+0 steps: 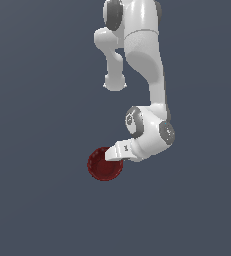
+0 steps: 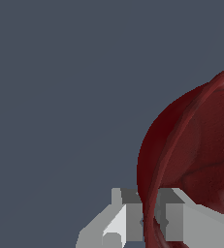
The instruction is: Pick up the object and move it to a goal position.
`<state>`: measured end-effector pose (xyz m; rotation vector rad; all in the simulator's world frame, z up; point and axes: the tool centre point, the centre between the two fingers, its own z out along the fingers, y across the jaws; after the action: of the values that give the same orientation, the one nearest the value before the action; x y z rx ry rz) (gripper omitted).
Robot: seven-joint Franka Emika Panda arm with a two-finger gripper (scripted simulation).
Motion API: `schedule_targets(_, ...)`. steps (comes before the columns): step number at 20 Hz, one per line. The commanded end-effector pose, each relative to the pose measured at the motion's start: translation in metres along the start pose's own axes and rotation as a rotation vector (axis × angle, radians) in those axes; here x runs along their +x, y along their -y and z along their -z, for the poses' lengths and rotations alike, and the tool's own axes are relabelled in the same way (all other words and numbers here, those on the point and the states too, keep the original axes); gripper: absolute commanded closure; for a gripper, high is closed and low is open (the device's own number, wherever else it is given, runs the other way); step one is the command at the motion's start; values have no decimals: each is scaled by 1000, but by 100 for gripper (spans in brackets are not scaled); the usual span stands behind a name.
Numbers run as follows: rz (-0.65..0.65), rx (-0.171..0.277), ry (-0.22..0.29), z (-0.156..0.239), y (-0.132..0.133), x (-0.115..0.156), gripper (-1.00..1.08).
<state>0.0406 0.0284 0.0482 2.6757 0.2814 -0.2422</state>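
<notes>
so the white panda arm (image 1: pixel 147 60) is bent down over a flat dark grey floor (image 1: pixel 37 200), and its gripper (image 1: pixel 113 154) sits right at the edge of the little dark red bowl (image 1: pixel 104 165), on the exterior view's right side of it. up close in the wrist view the two grey fingers (image 2: pixel 125 218) are pinched nearly together on the bowl's thin rim (image 2: pixel 154 213), one inside and one outside. can't tell if the bowl's lifted or resting.

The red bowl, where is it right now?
In the exterior view the red bowl sits a little left of the middle, low down, right at the pincer. In the wrist view its rim runs between the two fingers.
</notes>
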Motion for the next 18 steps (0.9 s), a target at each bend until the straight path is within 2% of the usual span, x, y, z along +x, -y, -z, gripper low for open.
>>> schedule_targets(1, 0, 0, 0, 0, 0, 0, 108)
schedule_targets(10, 0, 0, 0, 10, -4, -11, 108)
schedule_targets(18, 0, 1, 0, 37, -16, -43, 108)
